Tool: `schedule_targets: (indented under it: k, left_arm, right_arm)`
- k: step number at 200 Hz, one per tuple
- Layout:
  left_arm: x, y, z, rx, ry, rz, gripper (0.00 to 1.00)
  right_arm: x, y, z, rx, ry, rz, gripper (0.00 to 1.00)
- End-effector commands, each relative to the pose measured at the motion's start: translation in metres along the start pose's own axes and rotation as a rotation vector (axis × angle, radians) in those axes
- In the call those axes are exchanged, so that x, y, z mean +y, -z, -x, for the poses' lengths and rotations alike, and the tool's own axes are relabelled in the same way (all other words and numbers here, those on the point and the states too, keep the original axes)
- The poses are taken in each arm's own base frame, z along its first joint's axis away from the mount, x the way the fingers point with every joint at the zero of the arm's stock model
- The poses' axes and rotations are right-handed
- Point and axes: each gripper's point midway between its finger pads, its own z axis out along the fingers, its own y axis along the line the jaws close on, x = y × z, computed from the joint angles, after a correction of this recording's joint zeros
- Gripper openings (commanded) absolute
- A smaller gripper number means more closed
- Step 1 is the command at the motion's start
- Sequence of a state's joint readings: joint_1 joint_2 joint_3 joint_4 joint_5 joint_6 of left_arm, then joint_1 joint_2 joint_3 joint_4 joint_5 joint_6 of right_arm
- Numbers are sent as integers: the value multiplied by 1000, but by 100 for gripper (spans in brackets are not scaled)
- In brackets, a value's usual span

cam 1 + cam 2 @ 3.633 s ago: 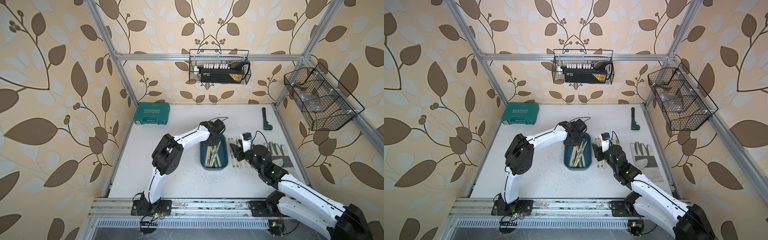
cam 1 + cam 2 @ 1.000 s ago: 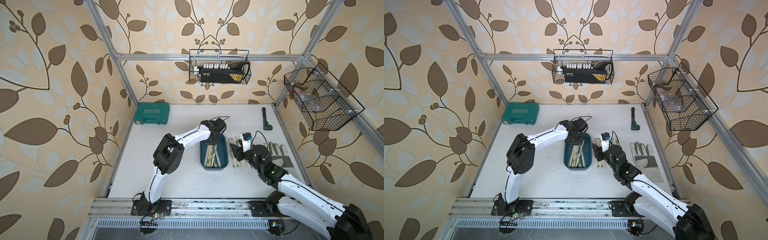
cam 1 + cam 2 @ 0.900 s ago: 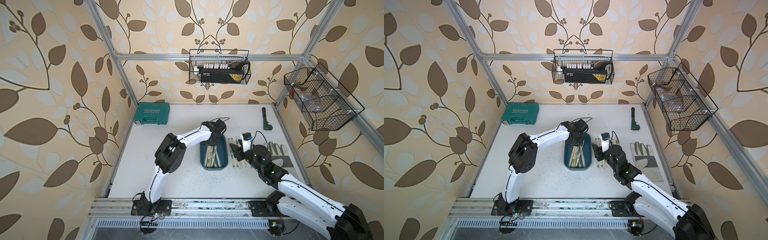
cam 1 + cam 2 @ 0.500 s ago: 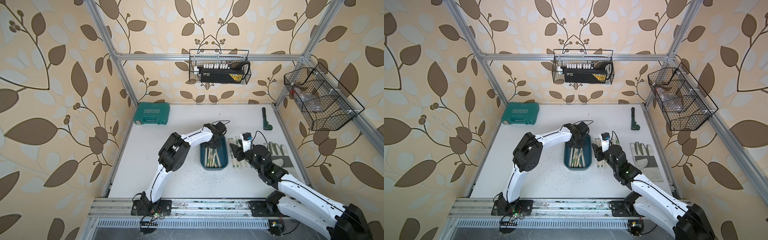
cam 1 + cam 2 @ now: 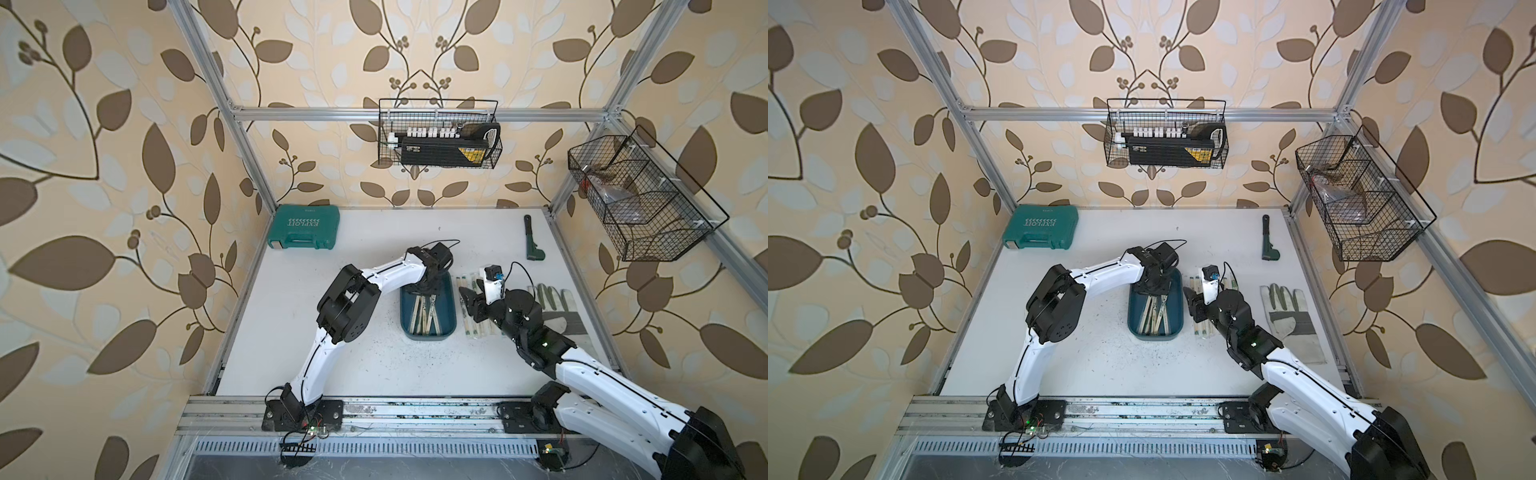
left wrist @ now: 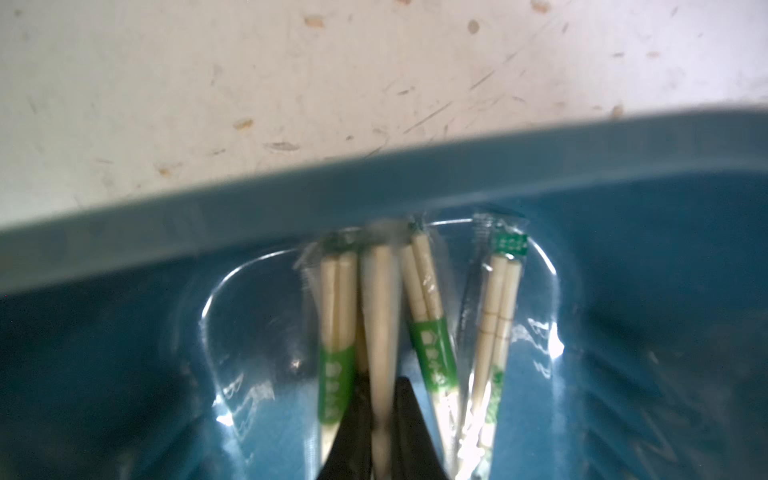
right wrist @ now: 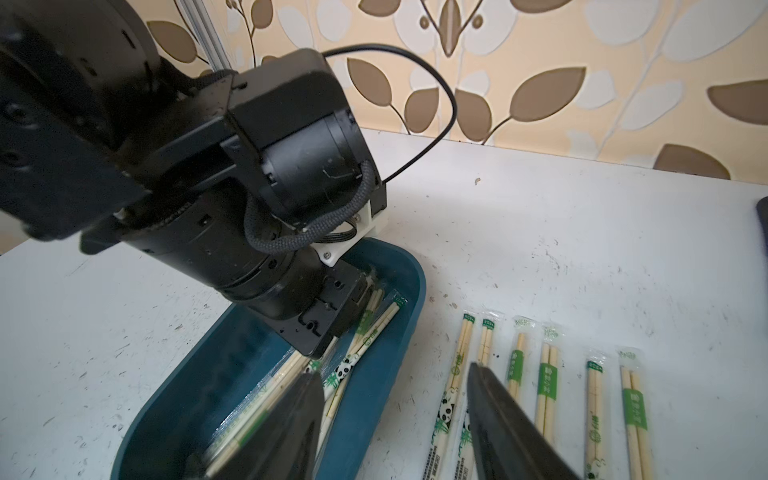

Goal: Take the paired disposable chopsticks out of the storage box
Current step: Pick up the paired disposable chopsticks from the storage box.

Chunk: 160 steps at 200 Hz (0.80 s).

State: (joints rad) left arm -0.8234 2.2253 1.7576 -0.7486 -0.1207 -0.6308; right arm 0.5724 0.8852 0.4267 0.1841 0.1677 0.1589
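Because the left gripper (image 6: pixel 381 432) pinches one sleeved chopstick pair (image 6: pixel 380 316) near its end, among neighbours (image 6: pixel 428 332) in the teal storage box (image 6: pixel 374 178), lifting could let the slick sleeve slip or drag others along; the right gripper (image 7: pixel 391 370) hangs parted and empty nearby.

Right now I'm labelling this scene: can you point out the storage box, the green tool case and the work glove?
storage box (image 5: pixel 428 336), in a top view, near rim.
green tool case (image 5: pixel 302 227), in a top view, lid centre.
work glove (image 5: pixel 1289 322), in a top view, palm.
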Motion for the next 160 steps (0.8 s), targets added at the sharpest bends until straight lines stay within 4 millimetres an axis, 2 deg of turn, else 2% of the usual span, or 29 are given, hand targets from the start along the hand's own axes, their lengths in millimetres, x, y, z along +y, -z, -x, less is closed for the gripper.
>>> schedule_targets:
  k: [1, 56, 83, 118, 134, 160]
  left_arm:
    - [7, -4, -2, 22, 17, 20, 12]
    - [8, 22, 4, -20, 26, 14, 23]
    - [9, 27, 5, -27, 22, 14, 10]
    - [9, 33, 6, -33, 25, 14, 10]
    - [10, 36, 6, -35, 25, 14, 20]
    - [10, 41, 7, -41, 25, 14, 20]
  right_arm:
    - [5, 1, 17, -38, -1, 14, 58]
    - [5, 1, 16, -33, -1, 16, 58]
    - [6, 0, 17, -32, 0, 18, 58]
    - [5, 0, 16, -31, 1, 16, 58]
    - [6, -1, 15, -27, 2, 19, 58]
    - [6, -1, 15, -27, 2, 19, 58]
